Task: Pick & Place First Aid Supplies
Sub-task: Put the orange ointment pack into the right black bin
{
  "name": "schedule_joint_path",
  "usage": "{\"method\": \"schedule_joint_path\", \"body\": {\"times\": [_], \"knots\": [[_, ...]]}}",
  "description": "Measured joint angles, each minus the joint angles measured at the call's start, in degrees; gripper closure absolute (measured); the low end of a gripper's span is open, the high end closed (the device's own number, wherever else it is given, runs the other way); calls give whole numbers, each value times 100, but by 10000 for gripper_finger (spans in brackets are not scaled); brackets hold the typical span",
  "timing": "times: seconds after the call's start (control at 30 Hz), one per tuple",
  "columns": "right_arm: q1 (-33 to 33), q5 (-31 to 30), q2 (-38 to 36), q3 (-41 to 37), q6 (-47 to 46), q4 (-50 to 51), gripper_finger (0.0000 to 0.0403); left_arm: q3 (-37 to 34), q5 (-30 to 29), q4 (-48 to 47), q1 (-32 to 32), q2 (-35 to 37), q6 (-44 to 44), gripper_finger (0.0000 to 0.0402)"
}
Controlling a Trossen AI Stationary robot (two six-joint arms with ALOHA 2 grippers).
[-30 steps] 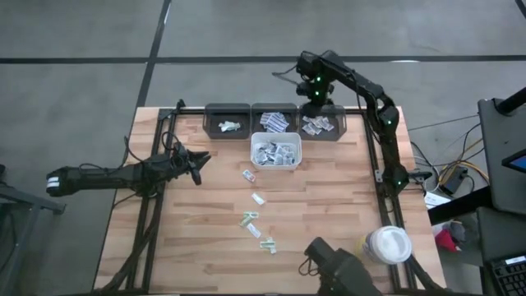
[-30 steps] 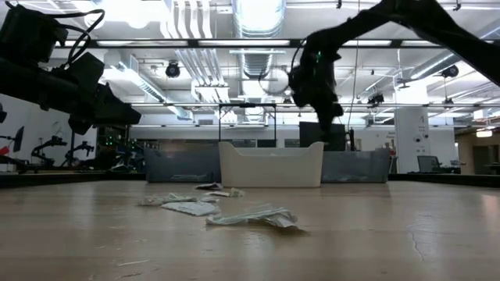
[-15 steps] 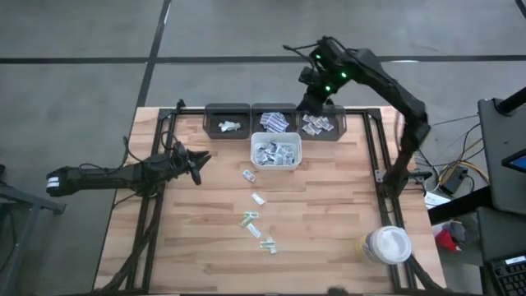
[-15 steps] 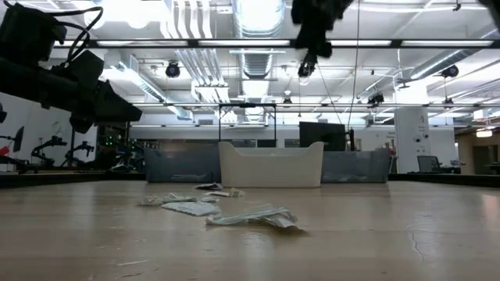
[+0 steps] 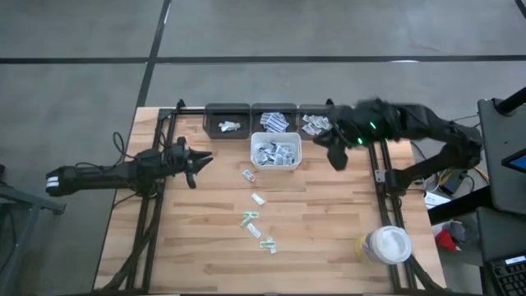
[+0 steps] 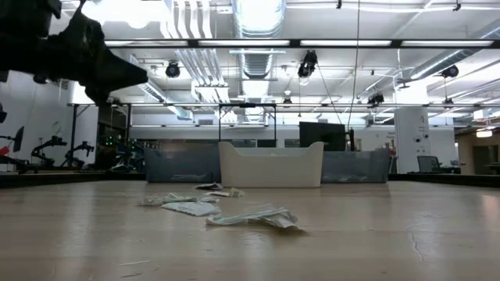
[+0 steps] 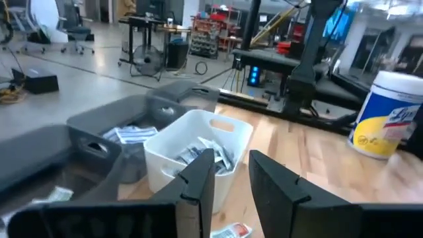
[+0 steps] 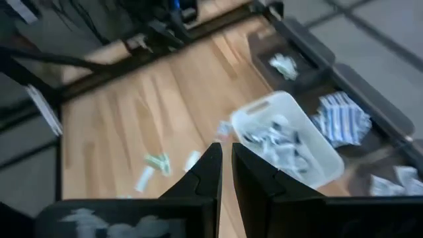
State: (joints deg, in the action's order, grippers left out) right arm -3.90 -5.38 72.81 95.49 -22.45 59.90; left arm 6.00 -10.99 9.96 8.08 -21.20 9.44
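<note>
Several first aid sachets lie flat on the wooden table in a loose line (image 5: 253, 219), (image 6: 250, 216), near of a white bin (image 5: 276, 152) that holds more of them. My left gripper (image 5: 197, 160), (image 7: 231, 178) hovers level over the table's left part. It is open and empty and points toward the white bin (image 7: 198, 149). My right gripper (image 5: 337, 156), (image 8: 227, 168) hangs high above the table, right of the white bin. It slants downward, shut, most likely with a sachet between its fingers. The low view does not show it.
Three dark bins (image 5: 227, 122), (image 5: 274, 120), (image 5: 320, 123) with sachets line the far edge. A white round tub (image 5: 386, 245), (image 7: 386, 112) stands at the near right corner. Black frame rails run along the table's left and right sides.
My right gripper has swung up from above the far right dark bin, then toward the table's near edge and right, tipping upward and leaving the low view. My left gripper has risen a little and turned slightly. The sachets on the table have stayed where they were.
</note>
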Motion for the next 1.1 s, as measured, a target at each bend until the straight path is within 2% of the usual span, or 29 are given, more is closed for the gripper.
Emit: {"method": "schedule_joint_path", "body": {"times": [0.1,0.2,0.33,0.53,0.63,0.83,0.97,1.1], "knots": [[798,-918,-541,-767,-506,-551,369,348,-2,-519,2,-89,-171,307],[1507,-1884,-998,-1473,-1124,-696,369,712,1,-1128,-4,-238,-210,307],[2150,-2470,-1538,-2360,-1825,-747,369,1157,3,-1855,-15,-502,-183,307],[2264,-2295,-2415,-3528,-1997,-1184,369,1666,1,-2050,-63,-1030,-162,307],[2264,-2236,-2921,-4066,-1851,-1561,369,1868,-9,-2055,-70,-1356,-62,307],[2207,-1735,-3844,-5035,-1288,-2593,369,2239,-116,-2217,-128,-2156,113,307],[2174,-1321,-4259,-5621,-885,-3411,369,2621,-396,-2529,-287,-2716,140,307],[2174,-1204,-4593,-6122,-614,-4037,369,3099,-1005,-3168,-516,-3285,163,307]]}}
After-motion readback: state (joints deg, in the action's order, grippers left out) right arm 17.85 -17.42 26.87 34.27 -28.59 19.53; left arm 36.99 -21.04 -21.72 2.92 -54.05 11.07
